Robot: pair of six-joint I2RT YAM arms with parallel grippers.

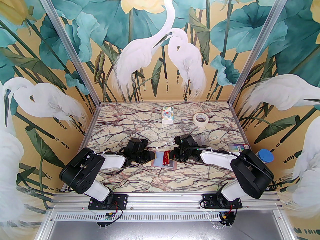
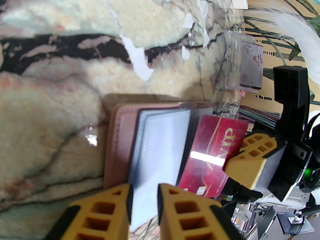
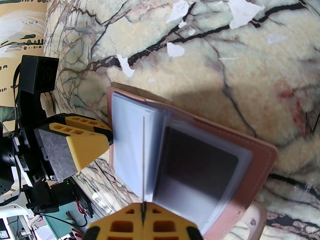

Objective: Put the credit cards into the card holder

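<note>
One red plastic credit card (image 2: 215, 154), pinched in right end effector (image 3: 143, 206), isn't yet inside dusty-pink leather card holder (image 2: 117, 139), w/ left end effector (image 2: 144, 196) clamping its pale-blue sleeve (image 2: 160, 144).

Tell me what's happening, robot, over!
Left end effector pinching card holder sleeve. Right end effector shut on red VIP card, above open holder. Nothing in the way.

Bright, even overhead light; soft shadow beside card holder (image 3: 260, 164); glare stripe on card (image 2: 212, 144); wrist views blurry, fisheye-warped edges.
</note>
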